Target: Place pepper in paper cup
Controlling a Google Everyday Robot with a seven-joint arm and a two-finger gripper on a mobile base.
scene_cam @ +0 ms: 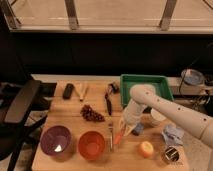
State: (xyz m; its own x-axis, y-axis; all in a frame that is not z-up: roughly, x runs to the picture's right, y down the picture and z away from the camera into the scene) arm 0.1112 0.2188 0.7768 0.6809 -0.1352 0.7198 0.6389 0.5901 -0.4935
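The pepper (pixel 118 136) is slim and orange-red. It is held tilted in my gripper just right of the fork (pixel 110 135). My gripper (pixel 126 127) hangs from the white arm right at the pepper's upper end, closed on it. The small white paper cup (pixel 157 118) stands to the right of the gripper, partly hidden behind the arm.
An orange bowl (pixel 91 145) and a purple bowl (pixel 55 140) sit front left. Grapes (pixel 91 114), a knife (pixel 107 101), a green tray (pixel 145 84), a round orange fruit (pixel 146 149), a dark can (pixel 171 155) and a blue cloth (pixel 173 134) surround the spot. A black chair (pixel 20 107) stands left.
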